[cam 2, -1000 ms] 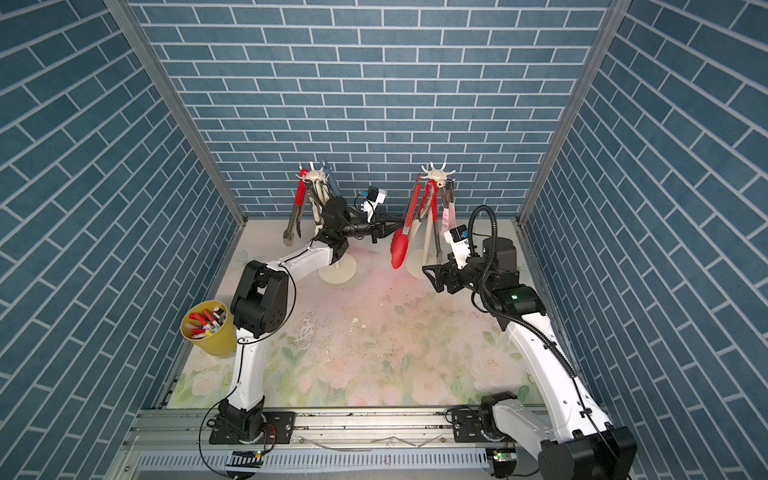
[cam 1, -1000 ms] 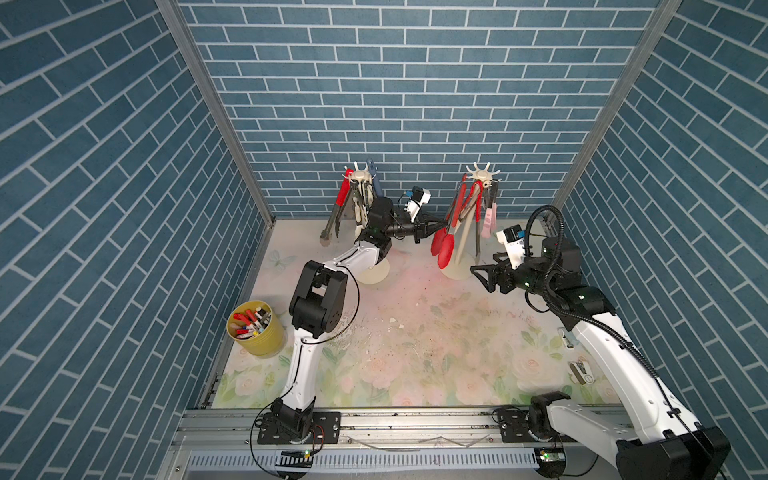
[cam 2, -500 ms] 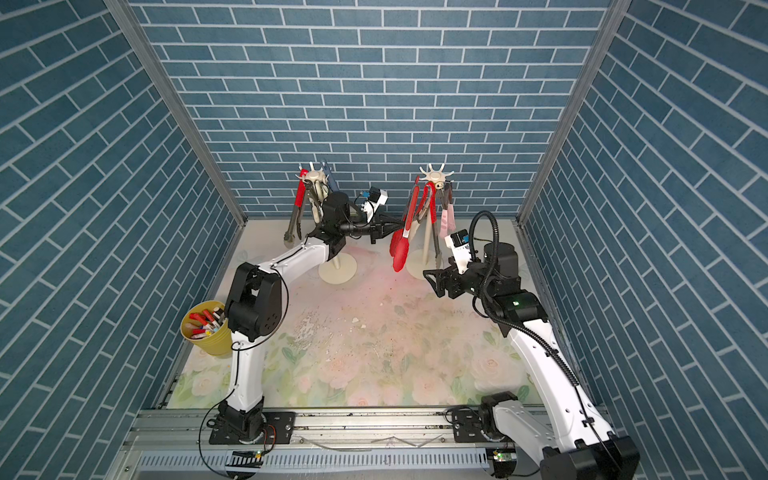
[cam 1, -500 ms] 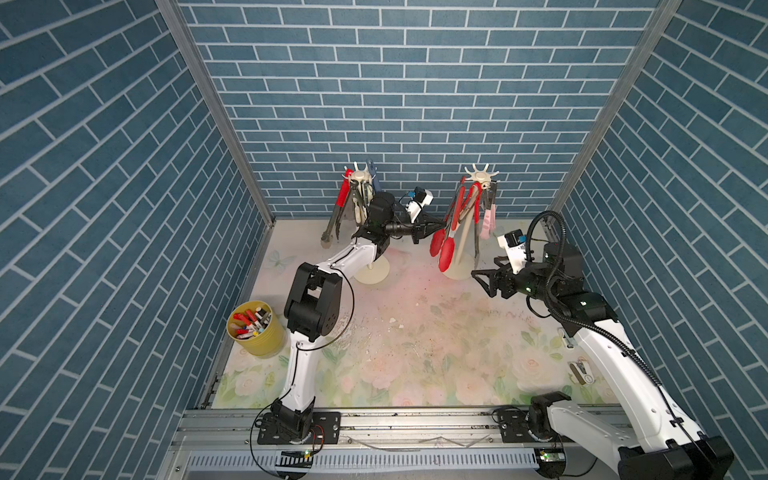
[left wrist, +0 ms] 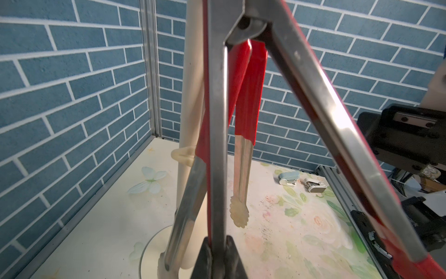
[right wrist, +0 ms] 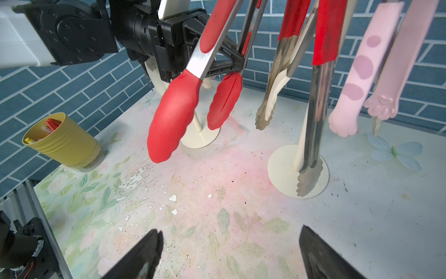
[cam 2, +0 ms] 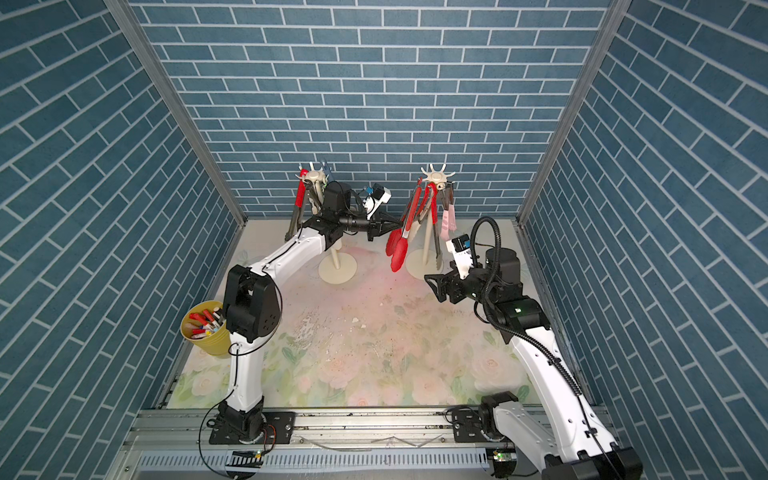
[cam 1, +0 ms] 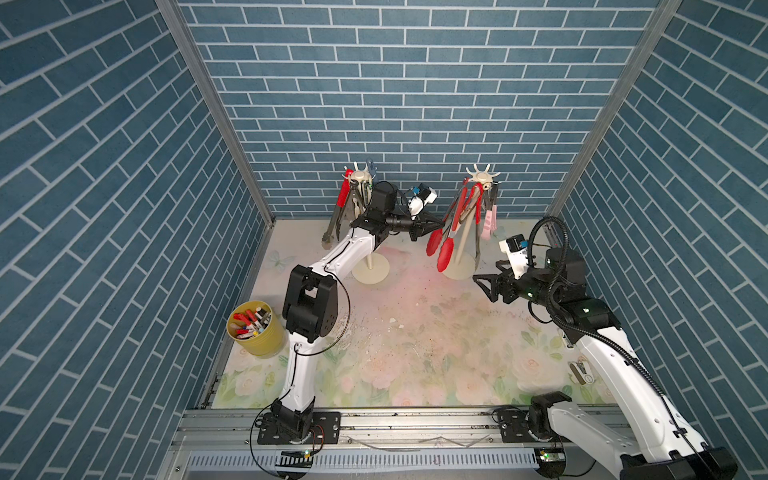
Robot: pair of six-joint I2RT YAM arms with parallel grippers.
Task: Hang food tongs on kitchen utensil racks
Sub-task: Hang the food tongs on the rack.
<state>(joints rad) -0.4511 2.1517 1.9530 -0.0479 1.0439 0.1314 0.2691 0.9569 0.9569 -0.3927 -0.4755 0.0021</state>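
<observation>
Red tongs [right wrist: 173,116] pinched by left pincer [right wrist: 238,63].

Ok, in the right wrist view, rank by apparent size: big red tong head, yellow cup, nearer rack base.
Red tong head and yellow cup: about alike, though the head is closer to the camera.
Rack base: smallest.

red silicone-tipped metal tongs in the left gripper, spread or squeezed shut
Spread: the red silicone-tipped metal tongs show two tips clearly apart; the left gripper is shut on one arm only.

Bright even light; glare on food tongs [left wrist: 335,125].
</observation>
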